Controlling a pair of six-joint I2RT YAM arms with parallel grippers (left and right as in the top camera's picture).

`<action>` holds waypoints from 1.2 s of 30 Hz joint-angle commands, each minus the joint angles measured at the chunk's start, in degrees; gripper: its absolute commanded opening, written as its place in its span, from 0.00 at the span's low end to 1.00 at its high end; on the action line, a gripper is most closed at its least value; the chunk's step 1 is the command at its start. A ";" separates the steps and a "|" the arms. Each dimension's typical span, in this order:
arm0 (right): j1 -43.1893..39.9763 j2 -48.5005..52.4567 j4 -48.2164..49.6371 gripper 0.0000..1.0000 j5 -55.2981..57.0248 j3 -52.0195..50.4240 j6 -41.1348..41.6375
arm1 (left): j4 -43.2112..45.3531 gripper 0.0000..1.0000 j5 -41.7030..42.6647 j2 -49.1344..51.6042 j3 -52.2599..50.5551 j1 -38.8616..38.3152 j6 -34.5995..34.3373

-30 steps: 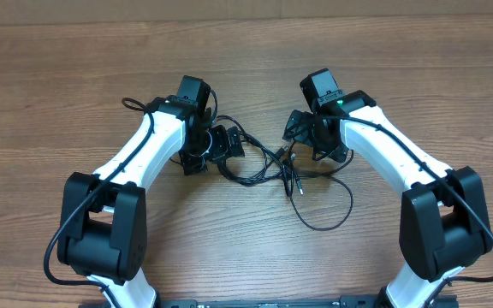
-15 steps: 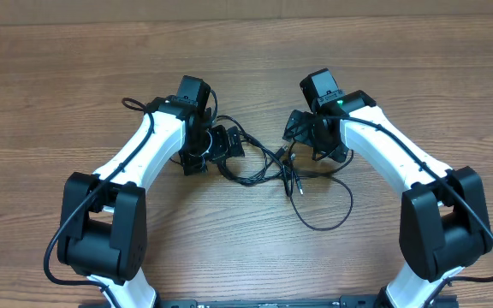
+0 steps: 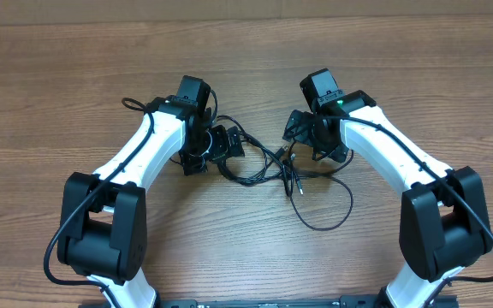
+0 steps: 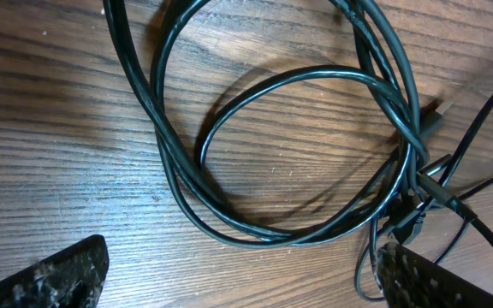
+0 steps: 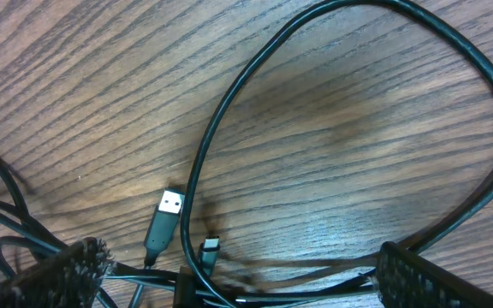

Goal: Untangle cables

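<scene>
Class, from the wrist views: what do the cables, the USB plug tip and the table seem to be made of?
Cables: likely a rubber or plastic jacket, black, smooth, slightly glossy; highlights run along them. Plug tip: looks like bare metal, silvery and bright. Table: wood or wood-look laminate, matte brown; grain lines show.

Likely a robotics lab: wood-grain table [image 3: 50, 77], twin white arms [image 3: 139, 154] (bases at near edge).
</scene>
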 commanded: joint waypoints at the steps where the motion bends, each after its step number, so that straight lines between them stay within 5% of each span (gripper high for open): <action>1: -0.11 0.07 0.17 1.00 0.33 -0.09 0.44 | 0.24 1.00 0.76 -1.27 0.31 -0.22 0.70; 36: -0.11 0.07 0.17 1.00 0.33 -0.09 0.42 | 0.24 1.00 0.76 -1.27 0.31 -0.22 0.70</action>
